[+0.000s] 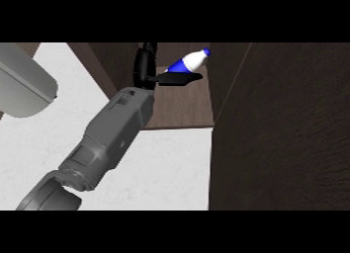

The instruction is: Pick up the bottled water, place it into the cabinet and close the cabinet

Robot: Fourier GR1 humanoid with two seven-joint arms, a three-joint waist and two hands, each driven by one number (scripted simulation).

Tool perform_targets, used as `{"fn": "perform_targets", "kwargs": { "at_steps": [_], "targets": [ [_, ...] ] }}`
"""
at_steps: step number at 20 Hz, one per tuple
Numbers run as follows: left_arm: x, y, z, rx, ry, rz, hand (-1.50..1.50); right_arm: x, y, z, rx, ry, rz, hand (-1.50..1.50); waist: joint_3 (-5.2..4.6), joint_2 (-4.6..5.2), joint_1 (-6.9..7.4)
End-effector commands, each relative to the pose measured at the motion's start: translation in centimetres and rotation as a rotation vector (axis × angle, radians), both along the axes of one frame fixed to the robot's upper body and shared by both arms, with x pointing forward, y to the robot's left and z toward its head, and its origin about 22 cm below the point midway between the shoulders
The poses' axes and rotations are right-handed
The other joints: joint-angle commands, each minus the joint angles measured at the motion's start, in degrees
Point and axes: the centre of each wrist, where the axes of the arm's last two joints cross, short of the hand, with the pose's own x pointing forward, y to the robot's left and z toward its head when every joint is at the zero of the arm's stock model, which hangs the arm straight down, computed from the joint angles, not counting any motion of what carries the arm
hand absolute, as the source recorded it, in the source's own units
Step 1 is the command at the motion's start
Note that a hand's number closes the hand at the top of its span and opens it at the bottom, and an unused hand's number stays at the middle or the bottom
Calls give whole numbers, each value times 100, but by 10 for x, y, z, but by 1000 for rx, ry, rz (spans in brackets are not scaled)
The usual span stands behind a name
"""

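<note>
The bottled water (190,61), white with a blue label and cap, leans tilted inside the open cabinet (184,106), cap toward the upper right. My left hand (144,66) reaches into the cabinet just left of it on a grey forearm from the lower left. Its fingers point straight up and its thumb (179,77) stretches out to the right under the bottle's lower end, which it partly hides. I cannot tell whether the bottle touches the cabinet floor. My right hand does not show.
The cabinet's dark wooden door (294,128) stands open and fills the right side. A white marbled counter (170,168) lies below the cabinet. A rounded grey-white object (17,84) sits at the upper left.
</note>
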Motion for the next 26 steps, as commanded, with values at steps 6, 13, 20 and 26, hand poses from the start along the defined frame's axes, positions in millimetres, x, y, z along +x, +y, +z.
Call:
{"fn": "perform_targets", "kwargs": {
  "at_steps": [6,13,20,26],
  "targets": [
    [-29,-7,-23,-107,22,-109,-150,-3,8,23,20,-18,0,-150,0,-51,35],
    [-74,-18,-37,-238,20,-306,-150,-5,15,26,17,-10,-36,-150,-1,-91,198],
    [-130,-6,-47,-290,-22,-392,-150,-12,9,22,-21,-4,-29,-150,4,-109,269],
    [-154,19,-29,-293,1,-422,150,-3,3,28,-86,-17,122,-150,6,-75,271]
  ]
}}
